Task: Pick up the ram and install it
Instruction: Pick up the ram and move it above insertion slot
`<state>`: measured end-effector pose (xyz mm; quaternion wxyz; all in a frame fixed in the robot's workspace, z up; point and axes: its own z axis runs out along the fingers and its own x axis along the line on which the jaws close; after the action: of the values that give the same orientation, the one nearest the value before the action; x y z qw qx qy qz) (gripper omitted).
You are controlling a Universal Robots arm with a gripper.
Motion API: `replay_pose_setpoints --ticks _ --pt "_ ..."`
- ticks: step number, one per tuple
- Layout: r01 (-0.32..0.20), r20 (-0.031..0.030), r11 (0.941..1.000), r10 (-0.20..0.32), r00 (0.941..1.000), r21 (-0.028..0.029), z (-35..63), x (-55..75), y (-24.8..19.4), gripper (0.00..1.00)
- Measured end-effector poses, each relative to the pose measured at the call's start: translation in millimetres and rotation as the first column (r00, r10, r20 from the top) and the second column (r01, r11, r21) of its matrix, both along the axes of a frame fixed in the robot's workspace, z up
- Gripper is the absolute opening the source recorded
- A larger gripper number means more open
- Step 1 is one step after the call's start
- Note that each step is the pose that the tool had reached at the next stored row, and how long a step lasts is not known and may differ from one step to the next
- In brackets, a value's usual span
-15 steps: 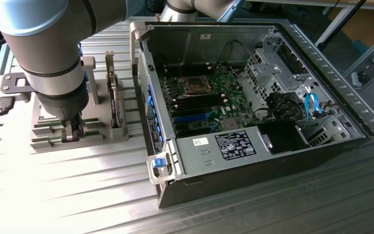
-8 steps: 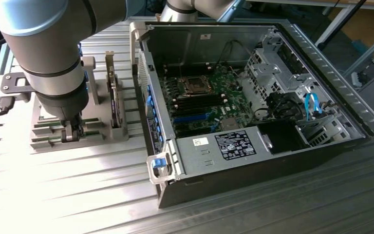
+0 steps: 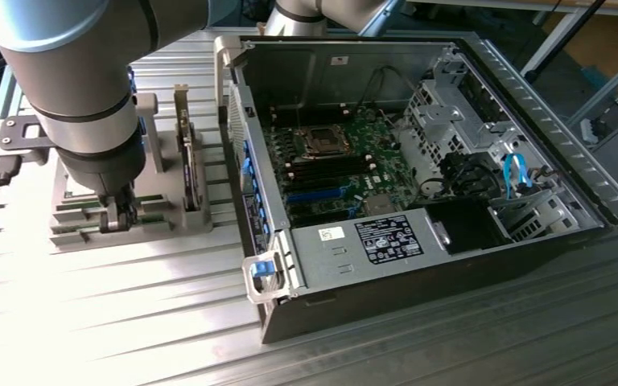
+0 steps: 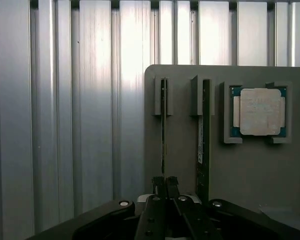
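Observation:
The ram stands on edge in a slot of the grey holder, seen edge-on as a thin green strip. My gripper is down over its middle, fingers shut on the thin board. A second green stick stands in the neighbouring slot. In the exterior view, the gripper is lowered onto the holder at the exterior view's left, beside the open computer case. The gripper hides only the middle of the ram there.
A square silver processor lies in a pocket of the holder beside the sticks. A dark card stands upright in the holder, on the side next to the case. The motherboard's memory slots lie inside the case near its left wall. The table is ribbed aluminium.

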<state>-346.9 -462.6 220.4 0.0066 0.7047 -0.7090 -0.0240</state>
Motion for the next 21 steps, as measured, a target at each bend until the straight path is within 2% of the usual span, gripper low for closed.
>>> replay_pose_setpoints --ticks 12,21 --pt "0.000 0.0000 1.0000 0.000 1.0000 0.0000 15.5 0.0 0.0 0.12" --pt "0.000 0.0000 1.0000 0.000 1.0000 0.0000 36.4 0.0 0.0 0.12"
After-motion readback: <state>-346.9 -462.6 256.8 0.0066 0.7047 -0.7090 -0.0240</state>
